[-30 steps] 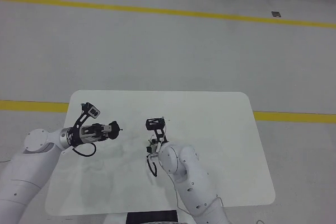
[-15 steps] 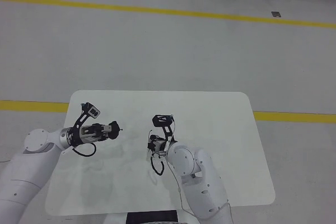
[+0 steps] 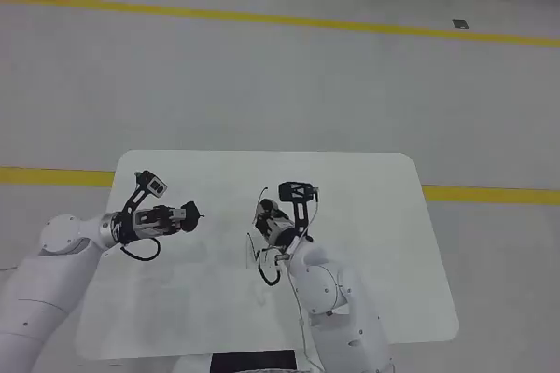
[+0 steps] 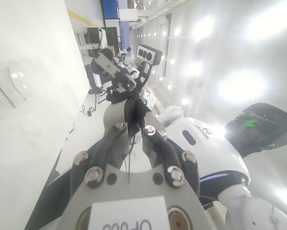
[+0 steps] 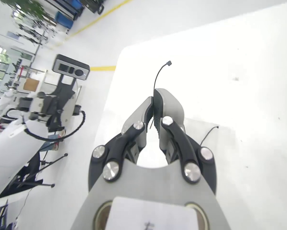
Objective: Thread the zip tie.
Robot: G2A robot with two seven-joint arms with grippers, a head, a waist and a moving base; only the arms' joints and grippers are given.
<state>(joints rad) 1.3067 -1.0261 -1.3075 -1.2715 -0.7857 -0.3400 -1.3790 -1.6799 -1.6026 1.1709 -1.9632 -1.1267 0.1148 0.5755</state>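
My right gripper (image 5: pixel 153 100) is shut on a thin black zip tie (image 5: pixel 158 74); the strap curves out past the fingertips and ends in its small square head. From above, this gripper (image 3: pixel 267 220) hangs over the middle of the white table (image 3: pixel 364 186), with the tie (image 3: pixel 262 200) pointing toward the far edge. My left gripper (image 3: pixel 189 216) hovers over the table's left part, facing the right one across a gap. It (image 4: pixel 134 113) is shut on another zip tie strand (image 4: pixel 129 161), which runs back between the fingers.
A clear plastic bag (image 5: pixel 220 149) lies flat on the table below the right gripper, with a spare black zip tie (image 5: pixel 208 133) on it. The left wrist view shows this bag (image 4: pixel 16 72) with loose ties inside. Yellow floor lines run beyond the table.
The right arm has swung to the right and turned, carrying its zip tie farther from the left gripper. The left arm has kept still.
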